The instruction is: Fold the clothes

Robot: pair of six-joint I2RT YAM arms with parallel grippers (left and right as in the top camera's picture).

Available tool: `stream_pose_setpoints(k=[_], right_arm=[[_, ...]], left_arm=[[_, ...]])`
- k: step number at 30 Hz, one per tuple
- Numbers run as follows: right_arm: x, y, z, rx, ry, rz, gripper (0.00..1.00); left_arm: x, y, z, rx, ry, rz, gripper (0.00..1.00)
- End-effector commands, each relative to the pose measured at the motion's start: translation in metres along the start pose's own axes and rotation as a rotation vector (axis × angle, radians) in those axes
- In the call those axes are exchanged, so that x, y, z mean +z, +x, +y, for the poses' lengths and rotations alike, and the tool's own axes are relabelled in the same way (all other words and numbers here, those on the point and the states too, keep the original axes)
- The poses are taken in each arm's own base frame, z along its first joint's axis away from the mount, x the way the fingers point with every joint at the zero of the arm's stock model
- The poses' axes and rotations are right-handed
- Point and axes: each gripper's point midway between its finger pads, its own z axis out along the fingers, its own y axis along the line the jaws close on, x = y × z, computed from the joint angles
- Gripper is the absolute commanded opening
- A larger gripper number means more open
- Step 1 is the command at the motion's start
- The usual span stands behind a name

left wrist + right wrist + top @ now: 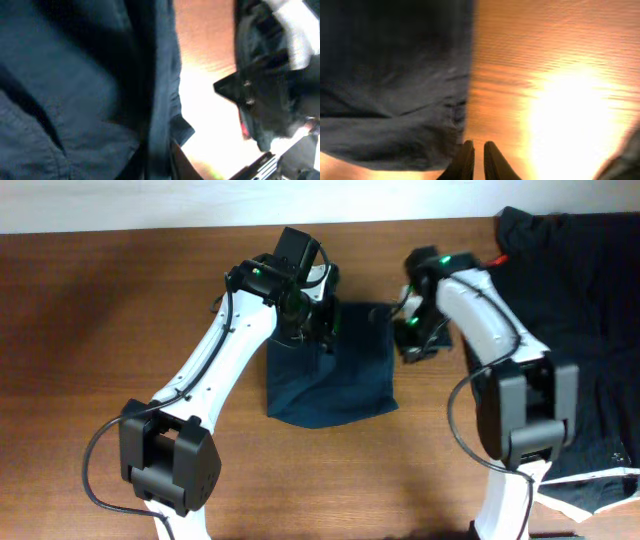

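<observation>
Jaws on the right gripper [475, 150] stand nearly together with nothing between them. They point down at bare wood just beside the right edge of the soft navy-blue cotton garment [395, 75]. Those of the left gripper [322, 328] I cannot make out: its wrist view is filled with dark cloth, but they are pinching the fabric and holding it up.

From where I stand, the navy-blue cotton garment [335, 380] lies near the middle of the brown wooden table [100, 330], a little toward the far edge. It is already doubled into a rough square, with its nearer corner somewhat skewed. The left gripper is raised over its far edge, and the right gripper [410, 348] is just off its far right corner. A heap of black clothes [590, 310] with red and white bits spreads along the right edge, from the far right corner toward the near one.

I judge this piece to be midway through folding, with the heap not yet started. The next move seems to call for the right gripper to open and take that right edge. Both arms could then carry the fabric over together and keep the edges aligned.
</observation>
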Motion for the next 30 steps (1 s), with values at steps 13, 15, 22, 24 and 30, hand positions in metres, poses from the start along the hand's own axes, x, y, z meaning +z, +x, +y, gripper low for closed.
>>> stream_pose_setpoints(k=[13, 15, 22, 24, 30], right_arm=[[-0.046, -0.001, 0.014, -0.071, -0.173, -0.033, 0.14], [-0.044, 0.001, 0.032, -0.104, -0.206, -0.030, 0.14], [-0.019, 0.012, 0.098, -0.171, -0.265, -0.009, 0.20], [-0.005, 0.016, 0.109, -0.162, -0.263, 0.003, 0.20], [0.048, 0.033, 0.115, -0.157, -0.251, 0.044, 0.20]], left_arm=[[-0.035, -0.081, 0.053, 0.087, -0.041, -0.277, 0.57], [-0.042, -0.099, 0.068, 0.080, -0.067, -0.342, 0.59], [0.017, -0.137, 0.109, 0.083, -0.073, -0.403, 0.61], [0.045, -0.139, 0.123, 0.076, -0.076, -0.388, 0.61], [0.112, -0.100, 0.164, -0.004, -0.113, -0.208, 0.60]])
